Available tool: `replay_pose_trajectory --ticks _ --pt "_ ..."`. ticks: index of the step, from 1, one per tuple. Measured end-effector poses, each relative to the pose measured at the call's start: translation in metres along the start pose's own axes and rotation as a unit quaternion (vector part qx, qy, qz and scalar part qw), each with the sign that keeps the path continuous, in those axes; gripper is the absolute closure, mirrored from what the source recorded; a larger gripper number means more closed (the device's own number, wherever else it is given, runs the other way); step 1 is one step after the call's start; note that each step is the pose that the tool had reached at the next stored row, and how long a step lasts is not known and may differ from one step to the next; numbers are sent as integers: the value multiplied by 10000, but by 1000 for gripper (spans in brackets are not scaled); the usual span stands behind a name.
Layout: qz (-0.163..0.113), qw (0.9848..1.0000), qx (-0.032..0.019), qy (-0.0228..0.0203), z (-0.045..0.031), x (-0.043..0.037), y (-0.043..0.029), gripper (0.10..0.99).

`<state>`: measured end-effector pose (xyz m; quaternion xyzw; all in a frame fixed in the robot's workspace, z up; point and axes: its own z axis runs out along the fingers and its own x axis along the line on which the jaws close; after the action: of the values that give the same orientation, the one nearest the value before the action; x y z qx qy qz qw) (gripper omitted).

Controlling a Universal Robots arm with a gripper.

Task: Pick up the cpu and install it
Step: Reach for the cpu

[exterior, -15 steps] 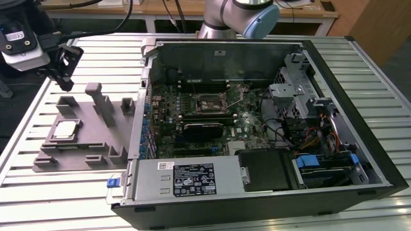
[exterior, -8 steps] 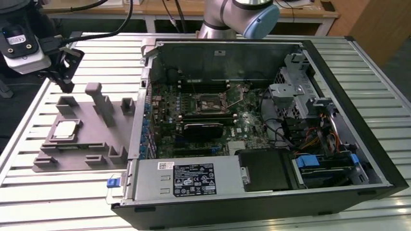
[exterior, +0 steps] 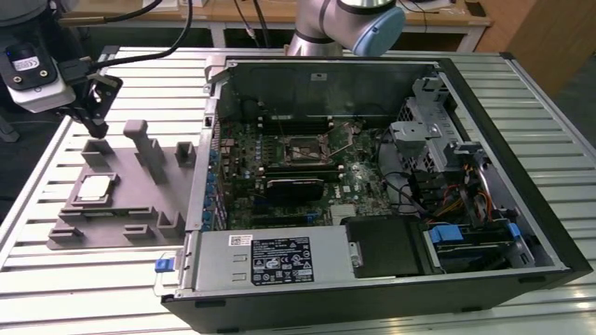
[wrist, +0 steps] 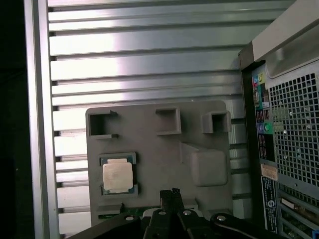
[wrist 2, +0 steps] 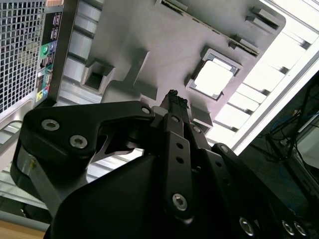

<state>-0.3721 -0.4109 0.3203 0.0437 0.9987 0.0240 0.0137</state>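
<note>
Tool [exterior: 96, 130] narrow, empty, above fixture [exterior: 139, 206]; cpu [exterior: 96, 188] flat in its pocket at 6 o'clock of tool in exterior view; good pick, I judge, needs jaws widened, centred, square to chip edges.

The gripper [wrist: 172, 192] hides part of the fixture [wrist: 149, 144].

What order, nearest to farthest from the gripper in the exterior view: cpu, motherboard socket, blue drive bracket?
1. cpu, on the grey fixture near the gripper.
2. motherboard socket, middle of the computer case.
3. blue drive bracket, toward the exterior view's right.
</note>
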Motion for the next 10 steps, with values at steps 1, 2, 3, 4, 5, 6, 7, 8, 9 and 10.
replay_pose_trajectory --ticks 1,2,3,4,5,6,7,8,9,10 --pt "1 10000 0 0 8 2 -1 980" --pt "2 10000 0 0 16 4 -3 980" --pt "4 10000 0 0 24 6 -4 980" --pt "4 10000 0 0 33 8 -6 980" --pt "6 10000 0 0 43 11 -7 980" --pt "7 10000 0 -1 52 13 -9 980" --pt "7 10000 0 -1 61 15 -10 980" --pt "8 10000 0 0 71 17 -12 980" --pt "9 10000 0 -1 81 18 -13 980" --pt "10 10000 0 -1 92 20 -15 980"
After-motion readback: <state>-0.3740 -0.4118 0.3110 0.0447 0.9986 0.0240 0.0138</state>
